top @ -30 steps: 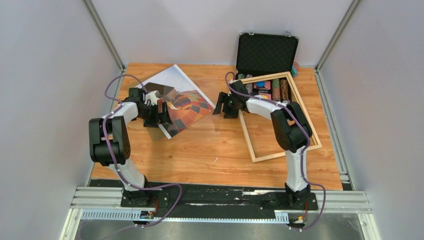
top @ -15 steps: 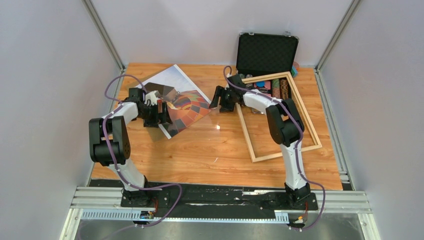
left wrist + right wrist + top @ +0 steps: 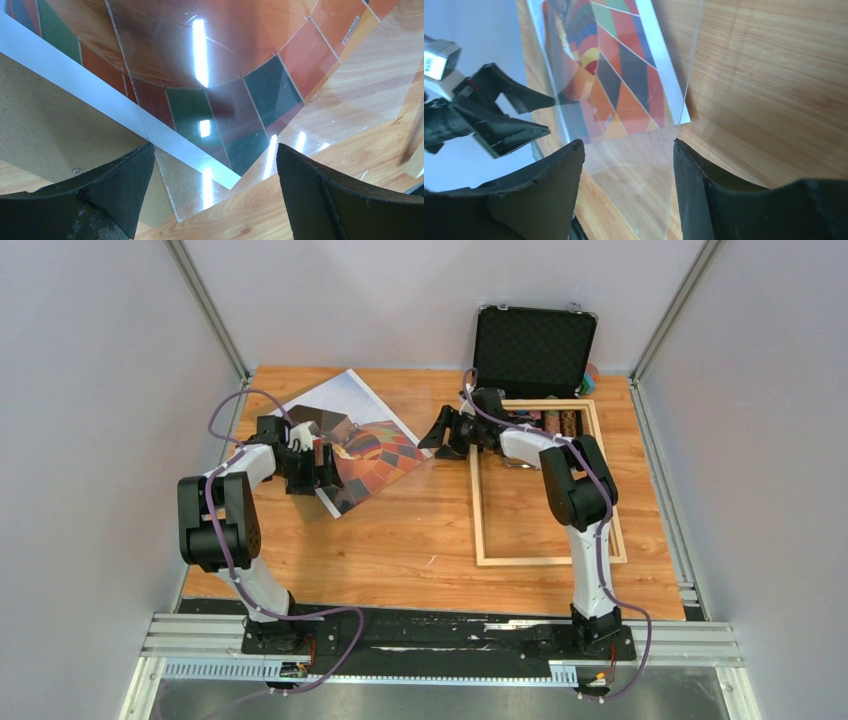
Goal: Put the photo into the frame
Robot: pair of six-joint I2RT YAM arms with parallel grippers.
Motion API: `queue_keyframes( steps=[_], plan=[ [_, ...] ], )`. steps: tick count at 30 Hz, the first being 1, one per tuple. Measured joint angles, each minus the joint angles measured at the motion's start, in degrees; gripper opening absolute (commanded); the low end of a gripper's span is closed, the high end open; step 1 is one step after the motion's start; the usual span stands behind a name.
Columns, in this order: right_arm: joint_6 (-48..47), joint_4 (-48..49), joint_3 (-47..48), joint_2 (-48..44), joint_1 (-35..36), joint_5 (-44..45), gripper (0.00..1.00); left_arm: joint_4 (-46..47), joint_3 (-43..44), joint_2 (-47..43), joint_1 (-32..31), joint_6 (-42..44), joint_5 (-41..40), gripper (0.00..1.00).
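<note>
The photo [image 3: 362, 435] lies face up at the table's far left, well apart from the frame [image 3: 545, 561] on the right. A clear sheet [image 3: 350, 90] rests over it, offset toward the middle (glare everywhere), with a brown board [image 3: 45, 115] underneath. The left gripper [image 3: 318, 468] hovers at the print's near-left edge, jaws spread wide, holding nothing. The right gripper [image 3: 447, 430] hangs by the frame's far-left corner, fingers partway apart, apparently empty. The danger: a pinch could catch the slick sheet or the board instead of the paper, or crease the edge. The right arm also blocks the way across.
</note>
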Motion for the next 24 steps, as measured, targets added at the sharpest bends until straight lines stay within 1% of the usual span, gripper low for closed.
queue_keyframes(
  steps=[5, 16, 24],
  plan=[
    [2.93, 5.16, -2.47, -0.68, -1.01, -4.66, 0.61, -0.02, 0.00, 0.00, 0.04, 0.02, -0.07, 1.00],
    [5.73, 11.61, -8.35, -2.86, -2.29, -10.93, 0.53, -0.04, 0.00, -0.02, 0.04, 0.20, 0.07, 1.00],
    [9.79, 18.97, -12.85, -3.67, -3.13, -16.48, 0.49, 0.11, -0.20, -0.17, 0.04, 0.28, 0.09, 1.00]
  ],
)
